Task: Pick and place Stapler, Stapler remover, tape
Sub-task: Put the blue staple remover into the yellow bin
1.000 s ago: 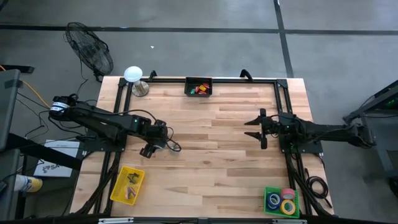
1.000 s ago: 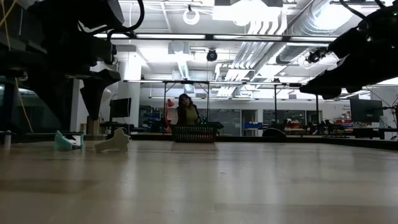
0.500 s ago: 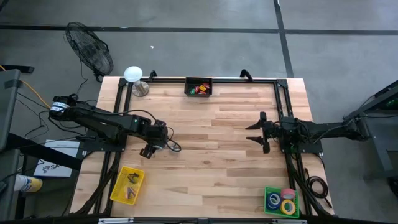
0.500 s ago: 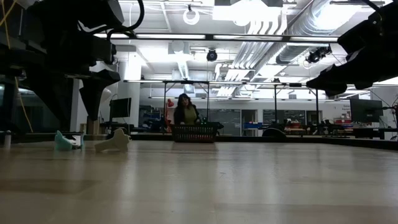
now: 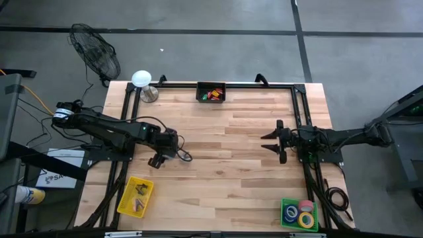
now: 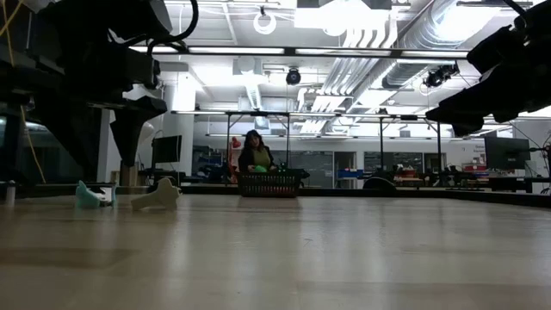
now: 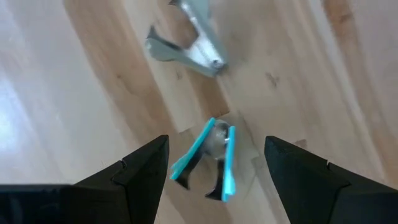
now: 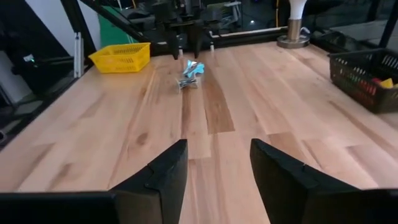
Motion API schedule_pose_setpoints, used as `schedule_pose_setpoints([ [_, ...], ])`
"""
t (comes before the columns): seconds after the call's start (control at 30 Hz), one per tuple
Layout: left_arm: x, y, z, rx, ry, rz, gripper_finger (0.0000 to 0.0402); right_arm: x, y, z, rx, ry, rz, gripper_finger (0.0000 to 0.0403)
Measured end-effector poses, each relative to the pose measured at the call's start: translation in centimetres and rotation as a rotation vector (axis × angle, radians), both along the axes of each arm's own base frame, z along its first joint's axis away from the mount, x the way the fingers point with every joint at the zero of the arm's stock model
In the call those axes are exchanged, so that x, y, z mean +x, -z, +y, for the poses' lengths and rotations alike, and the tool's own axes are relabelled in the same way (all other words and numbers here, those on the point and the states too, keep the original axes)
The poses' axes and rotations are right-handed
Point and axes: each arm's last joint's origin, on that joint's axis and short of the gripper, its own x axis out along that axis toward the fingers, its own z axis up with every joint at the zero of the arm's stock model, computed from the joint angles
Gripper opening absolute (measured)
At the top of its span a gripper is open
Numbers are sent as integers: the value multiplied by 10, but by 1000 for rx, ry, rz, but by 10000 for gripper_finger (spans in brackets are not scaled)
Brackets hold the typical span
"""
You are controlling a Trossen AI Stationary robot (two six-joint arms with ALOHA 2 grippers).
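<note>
The yellow basket's (image 5: 135,197) and black basket's (image 5: 211,92) contents are too small to identify; the green basket (image 5: 299,214) is just above the lower edge of the frame.

Bright overhead ceiling lights (image 6: 323,15), arms silhouetted, left wrist view blurred

floor (image 5: 211,16): grey concrete, dark seams crossing behind and beside worktop
worktop (image 5: 225,178): pale wood planks, black frame along edges
fan (image 5: 96,49): black wire-guard type, on floor past far-left corner
lamp (image 5: 141,80): white round head, at far-left corner of worktop
ceiling (image 6: 362,26): exposed white ducts and pipes, bright panel lights
far room (image 6: 344,164): glass partitions, black frame posts, desks with monitors
person (image 6: 255,153): seated at far end, behind dark basket (image 6: 269,183)
cables (image 5: 337,197): black coil on worktop, right side
</note>
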Motion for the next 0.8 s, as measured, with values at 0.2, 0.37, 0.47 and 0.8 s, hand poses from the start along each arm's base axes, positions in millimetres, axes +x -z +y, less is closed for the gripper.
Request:
schedule_pose_setpoints([
  [0.2, 1, 4, -2, -57, 43, 29, 259, 0, 0, 0, 13, -4, 1, 169],
  [0.37, 6, 17, -3, -39, 97, 92, 259, 0, 0, 0, 14, -5, 1, 167],
  [0.47, 10, 28, -3, -9, 119, 150, 259, 0, 0, 0, 15, -5, 2, 165],
  [0.8, 23, 24, -3, 59, 110, 168, 259, 0, 0, 0, 15, -6, 2, 168],
])
